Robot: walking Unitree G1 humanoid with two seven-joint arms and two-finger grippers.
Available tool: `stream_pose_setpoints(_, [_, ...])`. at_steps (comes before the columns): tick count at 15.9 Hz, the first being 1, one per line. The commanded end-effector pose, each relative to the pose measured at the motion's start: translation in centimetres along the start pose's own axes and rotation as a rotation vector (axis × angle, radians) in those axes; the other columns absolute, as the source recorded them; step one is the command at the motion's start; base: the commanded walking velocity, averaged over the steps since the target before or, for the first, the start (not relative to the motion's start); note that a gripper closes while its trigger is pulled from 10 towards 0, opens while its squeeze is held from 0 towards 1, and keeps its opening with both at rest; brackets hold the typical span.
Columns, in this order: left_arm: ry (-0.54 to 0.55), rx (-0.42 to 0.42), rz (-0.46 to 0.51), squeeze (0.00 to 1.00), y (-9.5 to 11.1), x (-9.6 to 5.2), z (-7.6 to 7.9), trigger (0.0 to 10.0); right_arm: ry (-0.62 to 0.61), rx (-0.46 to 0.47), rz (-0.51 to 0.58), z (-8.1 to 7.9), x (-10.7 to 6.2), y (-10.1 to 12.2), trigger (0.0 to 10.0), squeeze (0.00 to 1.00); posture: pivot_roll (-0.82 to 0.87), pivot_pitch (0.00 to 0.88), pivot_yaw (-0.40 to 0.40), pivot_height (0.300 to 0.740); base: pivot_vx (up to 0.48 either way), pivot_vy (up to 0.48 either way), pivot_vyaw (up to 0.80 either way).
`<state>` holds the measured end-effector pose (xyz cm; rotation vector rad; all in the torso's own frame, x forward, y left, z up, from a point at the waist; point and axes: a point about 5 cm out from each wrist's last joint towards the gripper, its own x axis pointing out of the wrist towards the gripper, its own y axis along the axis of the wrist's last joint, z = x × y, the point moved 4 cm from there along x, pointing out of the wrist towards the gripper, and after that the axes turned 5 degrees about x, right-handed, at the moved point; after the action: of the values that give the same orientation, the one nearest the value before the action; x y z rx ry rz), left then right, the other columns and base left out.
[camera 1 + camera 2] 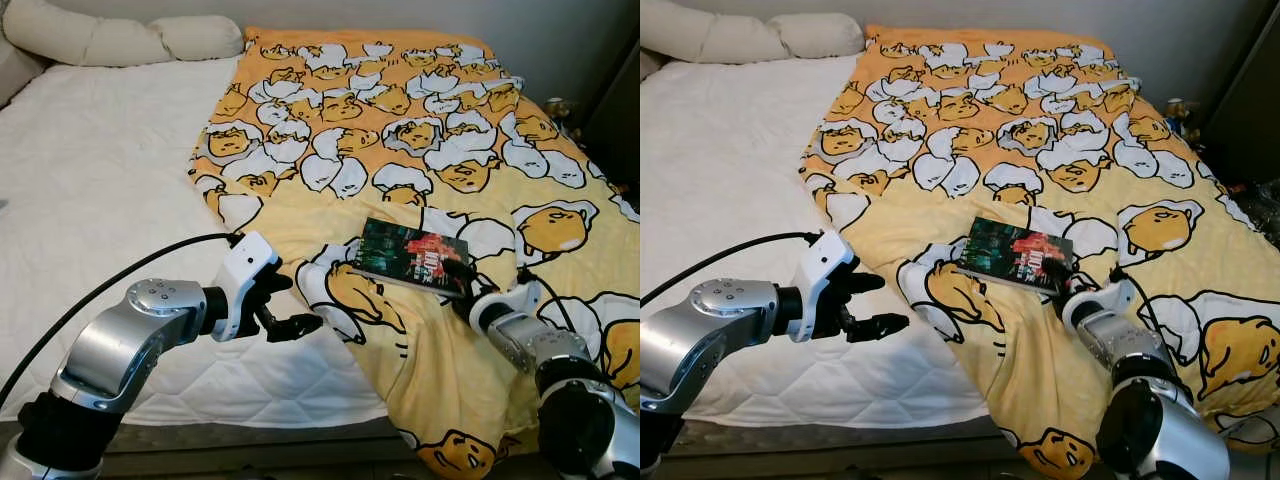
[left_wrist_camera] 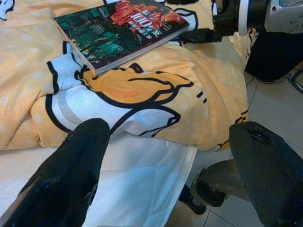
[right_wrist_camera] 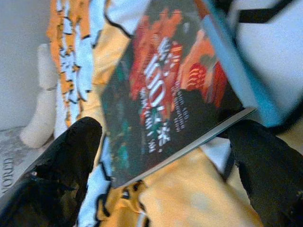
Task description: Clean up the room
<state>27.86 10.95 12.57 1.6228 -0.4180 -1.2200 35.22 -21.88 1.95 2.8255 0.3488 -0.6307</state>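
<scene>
A dark paperback book (image 1: pixel 410 254) with a red and green cover lies flat on the yellow egg-print blanket (image 1: pixel 400 130), near the foot of the bed. My right gripper (image 1: pixel 457 281) is at the book's near right corner. It is open, with one finger over the cover and the other beside the edge; the right wrist view has the book (image 3: pixel 161 104) lying between the two spread fingers (image 3: pixel 61 170). My left gripper (image 1: pixel 298 306) hovers open and holds nothing, over the white mattress (image 1: pixel 100 190) just left of the blanket's edge. In the left wrist view the book (image 2: pixel 118 28) lies ahead.
Cream pillows (image 1: pixel 120 38) lie at the head of the bed. A dark cabinet (image 1: pixel 615 100) and small items (image 1: pixel 556 105) stand to the right of the bed. Tiled floor (image 2: pixel 279 109) shows past the bed's foot. A black cable (image 1: pixel 110 280) trails from my left arm.
</scene>
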Motion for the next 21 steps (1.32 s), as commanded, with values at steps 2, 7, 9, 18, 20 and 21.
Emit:
stream_pose_setpoints(2, [0.012,0.033,0.013,0.0,0.9,-0.3,-0.4,10.0,0.085,0.012,0.014,-1.9,0.5,0.1,10.0,0.0,0.05,0.0,0.016,0.74,0.0,0.0,0.0])
stream_pose_setpoints(7, [0.032,0.03,-0.007,0.0,0.6,-0.7,-0.6,10.0,-0.047,-0.049,0.072,0.2,0.6,0.0,10.0,0.0,0.09,0.0,0.028,0.74,0.0,0.0,0.0])
stream_pose_setpoints(9, [0.05,0.031,-0.009,0.0,0.6,-1.3,-0.7,10.0,-0.076,-0.042,0.118,0.9,0.5,0.1,10.0,0.0,0.12,0.0,0.04,0.74,0.0,0.0,0.0])
stream_pose_setpoints(18, [0.074,0.054,0.109,0.0,2.4,-2.8,-0.1,10.0,0.062,0.044,0.225,-1.2,0.7,1.4,8.1,0.0,0.2,0.095,0.044,0.74,0.0,0.0,0.0])
stream_pose_setpoints(20, [0.085,0.048,0.069,0.0,1.6,-2.9,-0.3,10.0,0.07,0.031,0.213,-1.6,0.9,1.1,1.4,0.0,0.2,0.095,0.047,0.74,0.0,0.0,0.0])
stream_pose_setpoints(21, [0.087,0.049,0.061,0.0,1.5,-2.9,-0.3,10.0,0.069,0.031,0.213,-1.6,0.9,1.0,1.4,0.0,0.2,0.095,0.047,0.74,0.0,0.0,0.0])
